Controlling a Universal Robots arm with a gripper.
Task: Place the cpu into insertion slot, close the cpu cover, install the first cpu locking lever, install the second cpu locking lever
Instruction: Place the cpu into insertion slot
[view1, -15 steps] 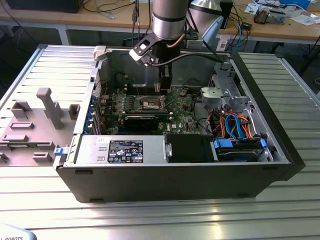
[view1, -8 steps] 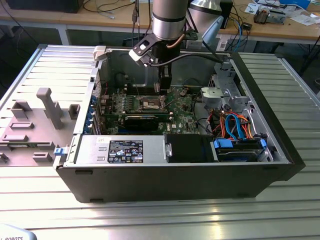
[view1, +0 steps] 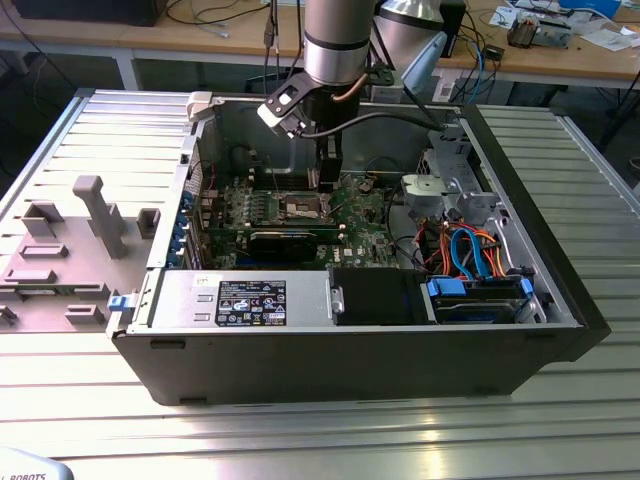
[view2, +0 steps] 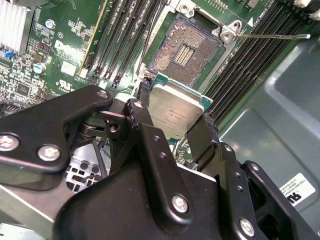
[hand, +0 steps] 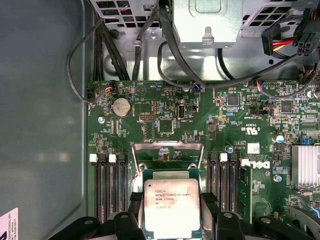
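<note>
Bright room light falls from above. The ribbed silver metal table (view1: 300, 430) throws broad white glare along its front, while the open dark grey computer case (view1: 350, 370) stays dim inside. In the second wrist view the silvery-grey square cpu (view2: 175, 112) gleams softly, and the black gripper (view2: 175, 105) clamping it shows small highlights.

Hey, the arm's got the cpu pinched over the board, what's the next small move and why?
Probably ease the cpu down toward the insertion slot. The hand is shut on the chip's edges, the slot lies open with bare contacts, and the chip hangs short of it.
</note>
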